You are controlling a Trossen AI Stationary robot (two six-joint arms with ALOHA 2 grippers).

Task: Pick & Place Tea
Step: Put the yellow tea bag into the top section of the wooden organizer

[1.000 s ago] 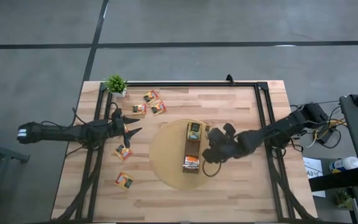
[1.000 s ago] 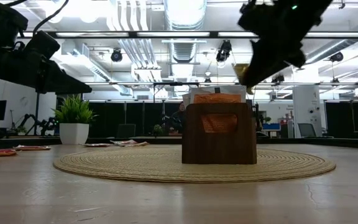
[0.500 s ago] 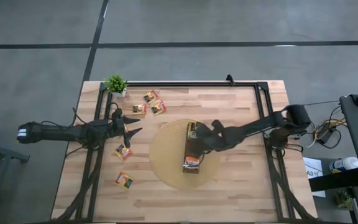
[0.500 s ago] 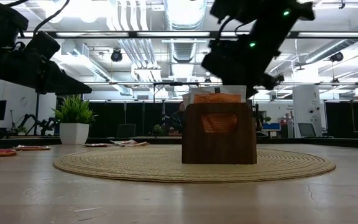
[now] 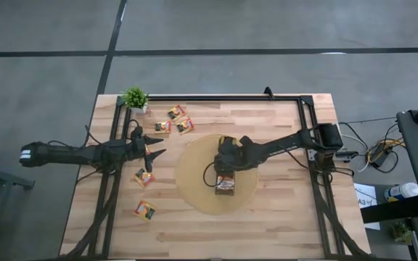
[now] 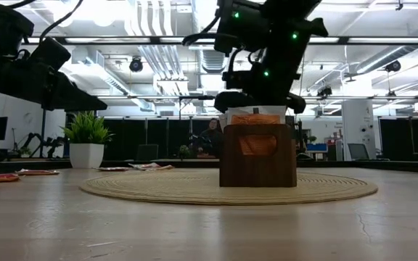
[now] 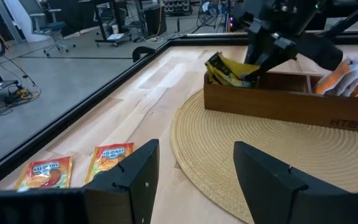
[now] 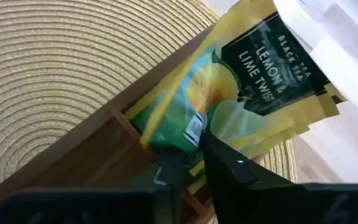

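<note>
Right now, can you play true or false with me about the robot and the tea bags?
1. The right gripper is over the wooden box. True.
2. The box sits on the round woven mat. True.
3. The potted plant stands on the mat. False: it is at a table corner, off the mat.
4. The left gripper holds a sachet. False: it is open and empty.
5. Some tea sachets lie loose on the table. True.

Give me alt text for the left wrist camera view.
The right end effector reaches into one end of a wooden box on a round woven mat, at yellow tea sachets. Two orange sachets lie on the table nearby.
</note>
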